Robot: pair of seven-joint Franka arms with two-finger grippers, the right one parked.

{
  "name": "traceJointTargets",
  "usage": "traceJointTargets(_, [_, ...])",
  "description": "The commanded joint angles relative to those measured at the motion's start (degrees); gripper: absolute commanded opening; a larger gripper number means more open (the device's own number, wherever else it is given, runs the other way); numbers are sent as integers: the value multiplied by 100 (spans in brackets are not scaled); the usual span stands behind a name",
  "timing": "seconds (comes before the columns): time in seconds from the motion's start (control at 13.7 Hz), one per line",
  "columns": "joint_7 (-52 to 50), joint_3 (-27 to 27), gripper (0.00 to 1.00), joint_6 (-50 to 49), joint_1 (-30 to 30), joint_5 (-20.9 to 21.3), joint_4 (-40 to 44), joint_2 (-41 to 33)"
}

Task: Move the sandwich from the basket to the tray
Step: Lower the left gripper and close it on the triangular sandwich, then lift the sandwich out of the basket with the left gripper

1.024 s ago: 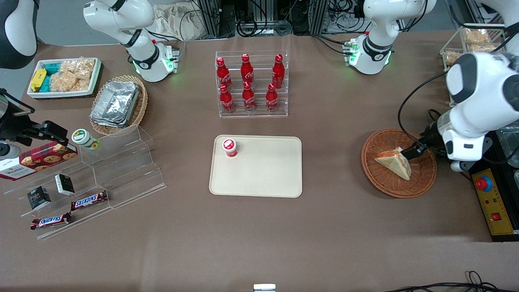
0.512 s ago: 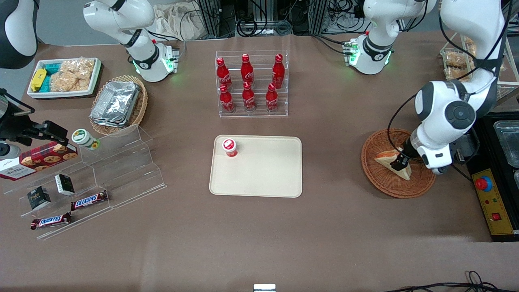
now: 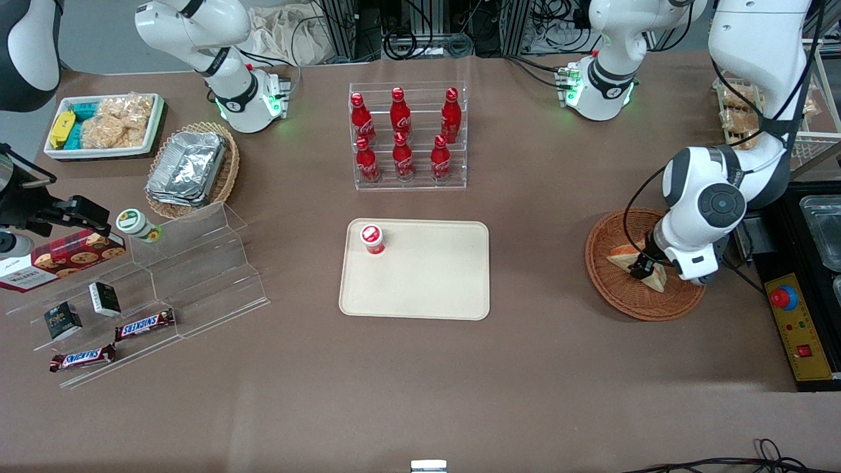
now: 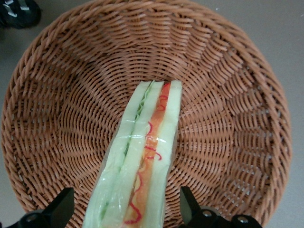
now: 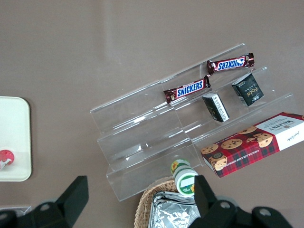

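The sandwich (image 3: pixel 623 255), a pale bread wedge with orange-red and green filling, lies in the reddish-brown wicker basket (image 3: pixel 608 289) toward the working arm's end of the table. My gripper (image 3: pixel 640 268) is down in the basket, open, with one finger on each side of the sandwich. The left wrist view shows the wrapped sandwich (image 4: pixel 140 166) standing on edge on the basket's weave (image 4: pixel 228 123), between my two black fingertips (image 4: pixel 61 205), with a gap at each side. The beige tray (image 3: pixel 427 289) lies at the table's middle.
A small red-capped cup (image 3: pixel 372 239) stands on the tray's corner. A clear rack of red cola bottles (image 3: pixel 404 138) stands farther from the front camera than the tray. A control box with a red button (image 3: pixel 785 299) lies beside the basket.
My arm has swung over the basket and my gripper has come down around the sandwich, shifting toward its middle. The sandwich and basket have not moved.
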Motion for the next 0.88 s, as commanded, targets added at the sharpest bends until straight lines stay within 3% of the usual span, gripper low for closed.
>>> traceJointTargets(0.0, [-149,-10,63,36,32,154,153,189])
traceJointTargets(0.07, [-149,-10,21,27,41,154,153,154])
traceJointTargets(0.15, [-149,-10,0,-25,102,145,179,110])
traceJointTargets(0.51, [263,-53,0,-586,138,110,818,-66])
traceJointTargets(0.8, [1026,-386,0,-2439,147,-187,2416,-48])
